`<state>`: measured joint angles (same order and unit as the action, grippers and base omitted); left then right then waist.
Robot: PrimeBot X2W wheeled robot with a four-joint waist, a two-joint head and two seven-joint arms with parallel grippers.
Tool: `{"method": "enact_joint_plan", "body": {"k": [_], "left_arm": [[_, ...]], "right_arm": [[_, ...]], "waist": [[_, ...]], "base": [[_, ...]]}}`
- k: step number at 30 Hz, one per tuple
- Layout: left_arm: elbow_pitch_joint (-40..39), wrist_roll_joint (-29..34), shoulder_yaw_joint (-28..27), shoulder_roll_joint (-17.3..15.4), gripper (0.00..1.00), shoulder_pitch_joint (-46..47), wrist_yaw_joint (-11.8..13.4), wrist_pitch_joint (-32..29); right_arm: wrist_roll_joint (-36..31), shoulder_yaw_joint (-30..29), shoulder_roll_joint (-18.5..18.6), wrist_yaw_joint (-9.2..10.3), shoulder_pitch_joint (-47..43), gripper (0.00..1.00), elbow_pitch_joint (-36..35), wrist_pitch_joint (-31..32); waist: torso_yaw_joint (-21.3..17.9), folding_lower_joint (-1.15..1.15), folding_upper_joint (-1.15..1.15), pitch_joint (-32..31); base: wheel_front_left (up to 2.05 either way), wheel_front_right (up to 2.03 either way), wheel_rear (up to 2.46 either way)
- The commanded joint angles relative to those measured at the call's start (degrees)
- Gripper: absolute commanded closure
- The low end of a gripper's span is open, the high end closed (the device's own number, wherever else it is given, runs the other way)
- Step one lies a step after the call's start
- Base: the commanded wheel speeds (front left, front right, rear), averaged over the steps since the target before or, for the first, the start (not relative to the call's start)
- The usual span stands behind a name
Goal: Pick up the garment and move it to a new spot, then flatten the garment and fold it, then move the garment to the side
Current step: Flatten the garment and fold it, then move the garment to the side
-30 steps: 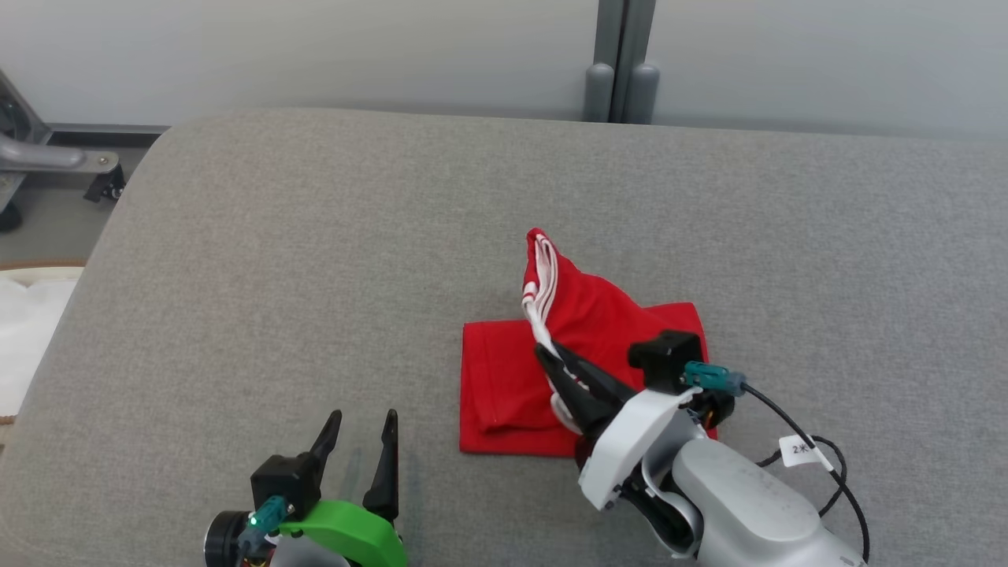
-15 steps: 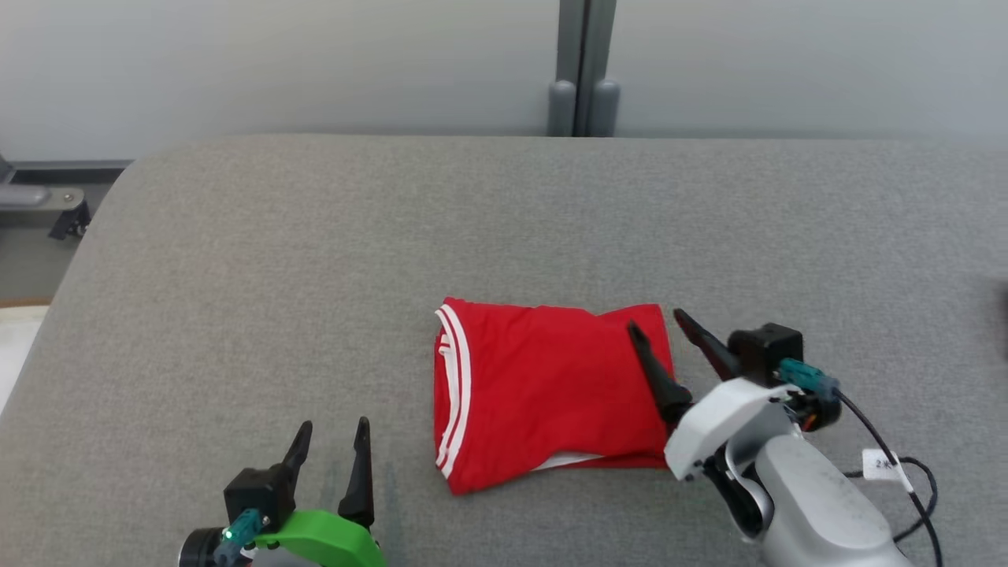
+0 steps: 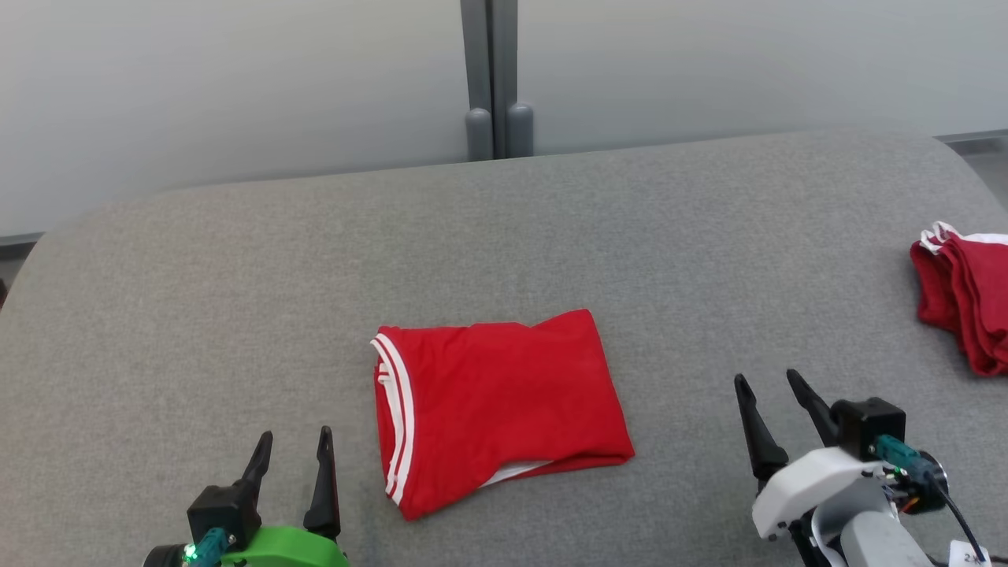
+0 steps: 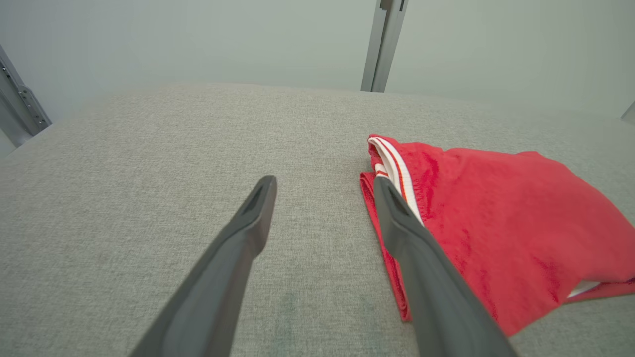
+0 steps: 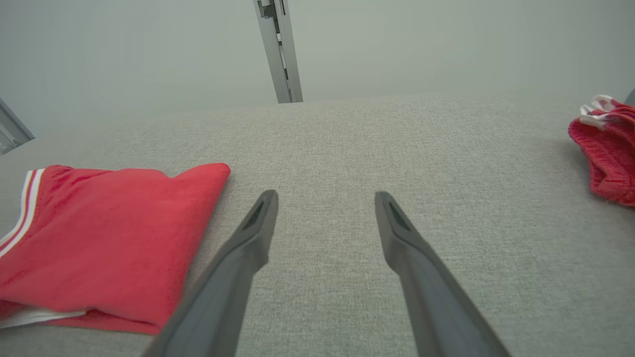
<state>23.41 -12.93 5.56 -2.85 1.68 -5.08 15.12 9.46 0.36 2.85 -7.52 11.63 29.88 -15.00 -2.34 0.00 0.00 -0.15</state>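
The red garment (image 3: 496, 405) with white stripes along its left edge lies folded into a rough rectangle on the grey padded table (image 3: 236, 276), near the middle front. In the wrist views the garment (image 4: 496, 228) sits right of the left fingers, and the same garment (image 5: 99, 243) lies left of the right fingers. My left gripper (image 3: 295, 445) stands open at the lower left, a little left of the garment, holding nothing. My right gripper (image 3: 768, 382) is open at the lower right, well clear of the garment's right edge, with nothing between its fingers.
A second pile of red cloth with white trim (image 3: 965, 295) sits at the table's right edge, and the same pile (image 5: 607, 153) appears far right in the right wrist view. A grey post (image 3: 492, 79) rises behind the table against a pale wall.
The right gripper let go of the garment, which dropped into a flat fold, then drew back right and down. The head camera swung right, bringing the second red pile into view.
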Motion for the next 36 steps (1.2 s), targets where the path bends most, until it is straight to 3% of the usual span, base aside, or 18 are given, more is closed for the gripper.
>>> {"method": "enact_joint_plan", "body": {"k": [1, 11, 21, 29, 36], "left_arm": [[-0.4, 0.7, -0.4, -0.2, 0.00, -1.3, -0.4, 0.0], [-2.3, -0.1, 0.1, -0.2, 0.00, -3.7, 0.0, 0.0], [-1.1, -2.7, 2.7, -0.2, 0.00, -0.1, -0.9, 0.0], [0.7, -2.7, 4.9, -0.2, 0.00, 1.6, -1.7, 0.0], [0.9, -3.5, 5.6, -0.2, 0.00, 2.4, -1.9, 0.0]], "right_arm": [[0.0, -0.6, 0.2, 0.08, -1.7, 0.00, -0.5, -0.2], [1.4, 0.3, 0.2, 0.08, -5.7, 0.00, -0.7, -0.2], [3.9, 8.5, 0.2, 0.08, 3.8, 0.00, 3.9, -0.2], [8.4, 16.8, 0.2, 0.08, 16.3, 0.00, 16.3, -0.2], [13.4, 21.3, 0.3, 0.08, 17.3, 0.00, 29.2, 2.6]], "waist": [[-1.0, 0.00, 0.00, -0.6], [-1.7, 0.00, 0.00, -0.6], [2.1, 0.00, 0.00, 2.7], [6.9, 0.00, 0.00, 4.1], [9.8, 0.00, 0.00, 4.1]], "base": [[0.00, 0.00, 0.00], [0.00, 0.00, 0.00], [0.00, 0.00, 0.00], [0.00, 0.00, 0.00], [0.00, 0.00, 0.00]]}}
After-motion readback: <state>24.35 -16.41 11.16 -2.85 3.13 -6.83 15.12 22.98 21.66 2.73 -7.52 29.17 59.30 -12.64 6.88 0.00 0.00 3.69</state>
